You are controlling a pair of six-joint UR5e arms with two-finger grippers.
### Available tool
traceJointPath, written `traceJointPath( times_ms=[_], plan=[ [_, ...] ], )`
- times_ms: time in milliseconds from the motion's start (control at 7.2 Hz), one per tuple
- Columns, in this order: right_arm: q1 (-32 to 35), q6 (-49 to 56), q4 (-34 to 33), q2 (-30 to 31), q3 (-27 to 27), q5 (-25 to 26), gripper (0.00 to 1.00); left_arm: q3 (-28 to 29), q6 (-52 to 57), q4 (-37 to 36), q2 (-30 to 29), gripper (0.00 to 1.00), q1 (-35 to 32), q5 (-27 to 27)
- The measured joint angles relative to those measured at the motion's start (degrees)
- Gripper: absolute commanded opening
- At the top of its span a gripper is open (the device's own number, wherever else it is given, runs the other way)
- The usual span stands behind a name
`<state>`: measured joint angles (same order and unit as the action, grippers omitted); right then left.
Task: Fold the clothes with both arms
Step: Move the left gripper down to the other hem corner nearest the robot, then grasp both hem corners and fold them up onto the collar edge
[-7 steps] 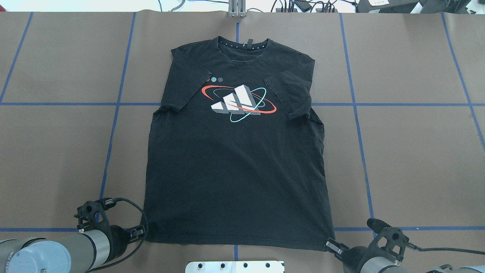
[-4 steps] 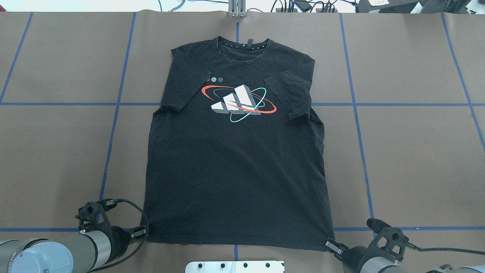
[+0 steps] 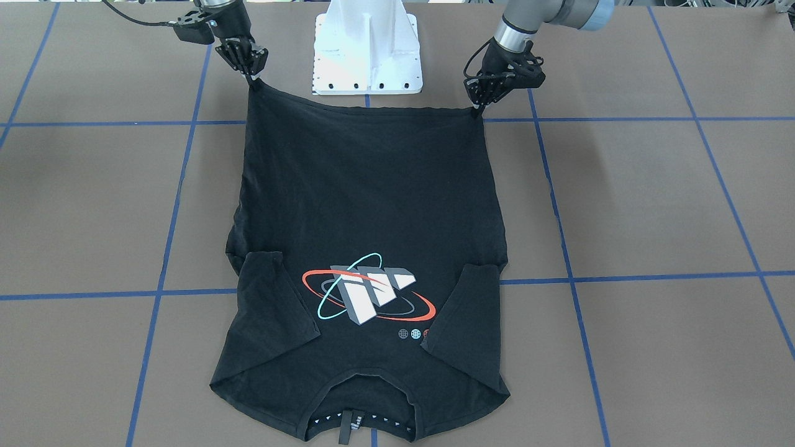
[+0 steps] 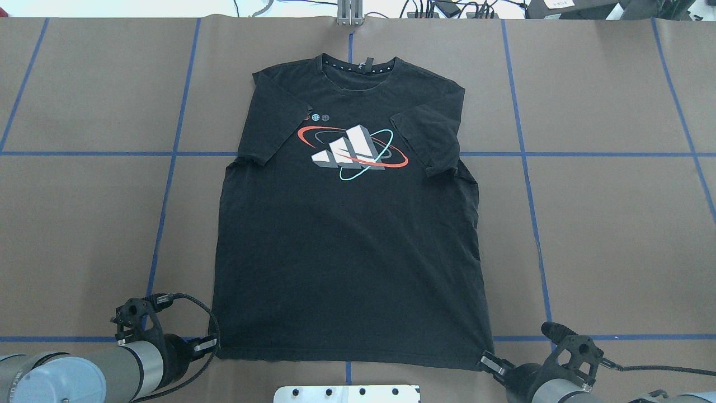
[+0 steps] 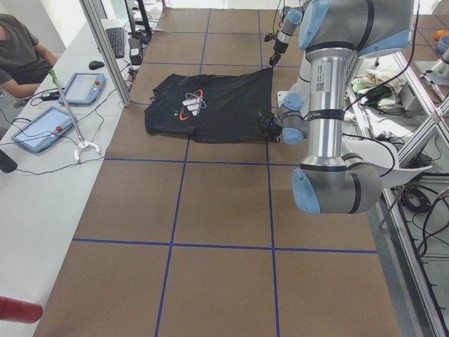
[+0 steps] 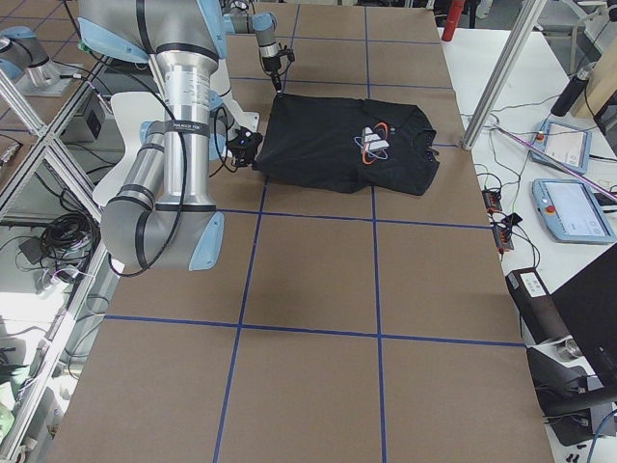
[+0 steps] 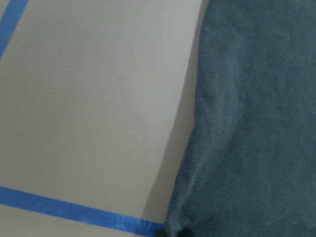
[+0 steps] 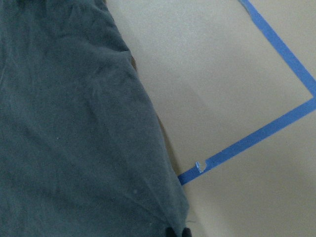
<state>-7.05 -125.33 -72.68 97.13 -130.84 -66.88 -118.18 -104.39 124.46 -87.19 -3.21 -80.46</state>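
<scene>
At the near hem we see two grippers, the left gripper (image 3: pixel 477 110) and the right gripper (image 3: pixel 253 77), each pinched closed on one bottom corner of the single black T-shirt (image 4: pixel 347 252), which lies flat and print-up on the brown table (image 4: pixel 615 224). Further out we count one logo (image 4: pixel 351 152) of three slanted white bars ringed in red and teal, three dots (image 4: pixel 316 117) and two sleeves (image 4: pixel 267 126) folded inward. The far collar tag (image 4: pixel 362 63) is too small for us to read.
</scene>
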Motion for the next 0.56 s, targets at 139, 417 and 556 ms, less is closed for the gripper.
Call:
traceJointPath(
  times_ms=[139,417,556],
  plan=[
    [0.41,0.02,-0.02,0.26,-0.63,-0.28,0.0,-2.31,0.04,-0.58,0.33,0.0,-0.22,-1.23],
    [2.19,0.16,-0.04,3.73,-4.9,-3.01,0.0,-9.73,0.01,-3.4,1.08,0.0,-0.98,-6.2],
    [4.39,0.48,-0.07,5.78,-7.3,-5.81,0.0,-13.02,0.01,-4.11,1.13,0.0,-2.43,-8.69]
  ],
)
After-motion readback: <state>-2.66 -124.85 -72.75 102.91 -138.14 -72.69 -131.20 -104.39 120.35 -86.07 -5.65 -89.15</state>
